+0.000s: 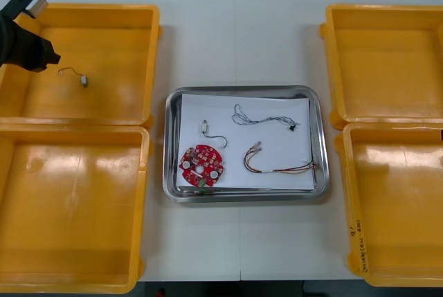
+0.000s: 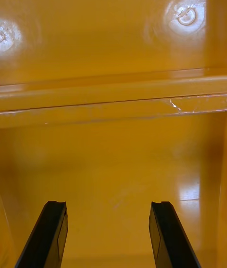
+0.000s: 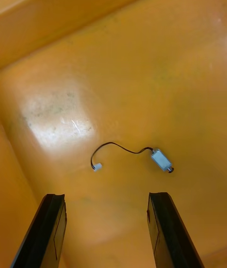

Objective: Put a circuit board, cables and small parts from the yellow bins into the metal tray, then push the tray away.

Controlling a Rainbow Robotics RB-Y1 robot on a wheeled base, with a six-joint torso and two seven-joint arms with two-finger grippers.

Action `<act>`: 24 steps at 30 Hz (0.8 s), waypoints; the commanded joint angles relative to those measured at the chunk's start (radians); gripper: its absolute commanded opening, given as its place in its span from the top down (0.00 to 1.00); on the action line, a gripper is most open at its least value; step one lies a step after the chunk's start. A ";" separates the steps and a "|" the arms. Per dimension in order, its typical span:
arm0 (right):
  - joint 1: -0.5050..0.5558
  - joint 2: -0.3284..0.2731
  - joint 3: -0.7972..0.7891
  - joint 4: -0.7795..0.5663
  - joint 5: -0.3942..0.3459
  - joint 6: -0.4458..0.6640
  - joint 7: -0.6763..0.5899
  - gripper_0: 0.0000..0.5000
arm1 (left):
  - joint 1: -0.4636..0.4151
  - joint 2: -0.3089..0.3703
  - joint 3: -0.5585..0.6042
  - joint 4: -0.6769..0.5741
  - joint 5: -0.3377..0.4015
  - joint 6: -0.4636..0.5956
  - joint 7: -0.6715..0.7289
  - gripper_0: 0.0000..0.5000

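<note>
1. Left wrist view: the left gripper hovers inside a yellow bin, fingers spread wide and holding nothing.
2. A small metal part on a black wire lies just beyond the fingertips, nearer one finger.
3. The metal tray already holds a circuit board, a blue-white cable, a red-yellow cable and a second part, so this appears to be another part pickup.
4. The next move likely calls for centring over the part, descending and closing.
5. The right gripper hangs spread over a right-hand bin.
</note>
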 commanded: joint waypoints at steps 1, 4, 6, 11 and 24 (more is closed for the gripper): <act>0.033 0.007 0.012 -0.045 0.009 -0.012 0.025 0.00 | -0.004 -0.062 0.040 -0.067 -0.091 0.071 0.254 0.00; 0.041 0.007 0.012 -0.058 0.009 -0.012 0.025 0.00 | -0.015 -0.094 0.039 -0.078 -0.145 0.113 0.309 0.00; 0.041 0.005 0.012 -0.064 0.007 -0.012 0.025 0.00 | -0.022 -0.117 0.040 -0.078 -0.186 0.136 0.355 0.00; 0.041 0.005 0.012 -0.070 -0.001 -0.010 0.025 0.00 | -0.044 -0.171 0.045 -0.072 -0.274 0.179 0.447 0.00; 0.052 0.005 0.012 -0.105 -0.001 0.017 0.025 0.00 | -0.099 -0.224 0.045 0.041 -0.277 0.168 0.575 0.00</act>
